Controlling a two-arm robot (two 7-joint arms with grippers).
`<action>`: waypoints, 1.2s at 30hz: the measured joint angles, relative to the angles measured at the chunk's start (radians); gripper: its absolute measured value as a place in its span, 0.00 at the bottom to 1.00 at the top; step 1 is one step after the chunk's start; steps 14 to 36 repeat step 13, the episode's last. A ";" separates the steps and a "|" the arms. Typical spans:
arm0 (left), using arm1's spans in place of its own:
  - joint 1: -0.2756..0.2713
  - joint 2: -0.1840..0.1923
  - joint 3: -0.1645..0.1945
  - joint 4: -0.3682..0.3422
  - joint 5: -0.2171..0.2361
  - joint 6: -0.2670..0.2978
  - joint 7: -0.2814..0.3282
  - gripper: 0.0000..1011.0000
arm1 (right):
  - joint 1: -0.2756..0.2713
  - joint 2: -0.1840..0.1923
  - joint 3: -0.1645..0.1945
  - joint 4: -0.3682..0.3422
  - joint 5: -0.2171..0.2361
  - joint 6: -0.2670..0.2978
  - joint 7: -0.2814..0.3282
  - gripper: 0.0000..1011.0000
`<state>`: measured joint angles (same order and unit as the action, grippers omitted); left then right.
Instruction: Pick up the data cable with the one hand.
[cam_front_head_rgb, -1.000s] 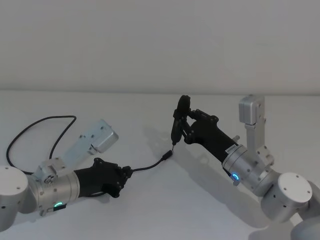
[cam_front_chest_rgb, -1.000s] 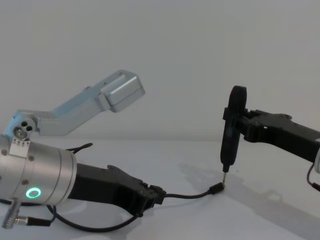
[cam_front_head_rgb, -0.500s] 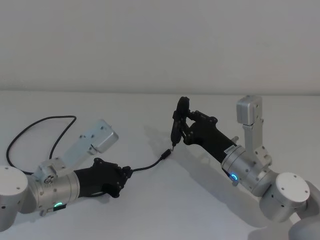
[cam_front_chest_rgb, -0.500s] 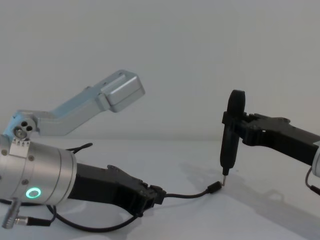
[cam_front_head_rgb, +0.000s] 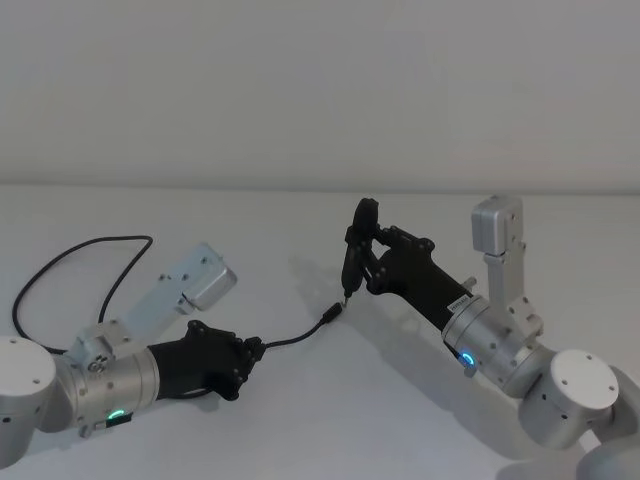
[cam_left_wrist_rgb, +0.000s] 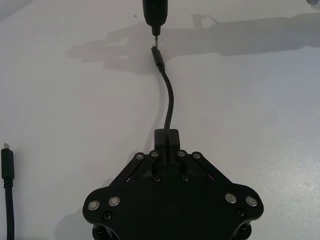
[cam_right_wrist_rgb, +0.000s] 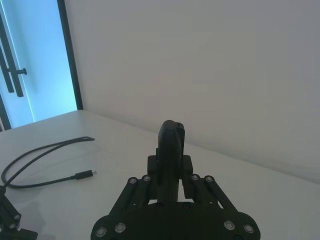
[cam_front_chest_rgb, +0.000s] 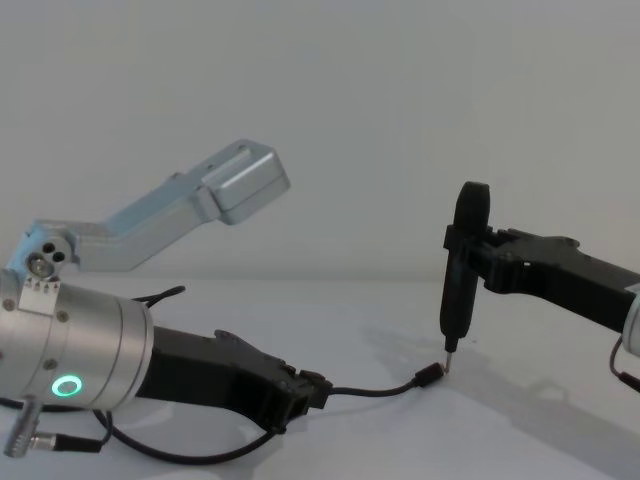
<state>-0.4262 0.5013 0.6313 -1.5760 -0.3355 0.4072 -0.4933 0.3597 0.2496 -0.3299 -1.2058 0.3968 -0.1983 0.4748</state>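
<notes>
Two end effectors low on bare table (cam_front_head_rgb: 300, 420), left (cam_front_head_rgb: 250, 350) clamping data cable (cam_front_head_rgb: 295, 335) (plug free), right (cam_front_head_rgb: 358, 262) gripping pen tool (cam_front_chest_rgb: 460, 270).

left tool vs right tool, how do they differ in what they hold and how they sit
The left tool lies low on the table, shut on the data cable; the right tool hangs above the table, shut on an upright pen-like tool. The left tool points toward the right tool, which points back toward it. Both are black, with two fingers.

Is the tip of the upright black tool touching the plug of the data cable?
Touching. The left wrist view shows tool tip against plug.
</notes>
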 joint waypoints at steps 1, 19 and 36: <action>0.000 0.000 0.000 0.000 0.000 0.000 0.000 0.03 | 0.000 0.000 0.000 0.000 0.000 0.000 0.000 0.27; 0.000 0.000 0.000 0.000 0.000 0.000 0.000 0.03 | 0.001 -0.001 0.000 0.002 -0.001 0.000 0.000 0.27; 0.000 0.000 0.000 0.000 0.000 0.000 0.000 0.03 | 0.001 -0.001 0.000 0.002 -0.001 0.000 0.000 0.27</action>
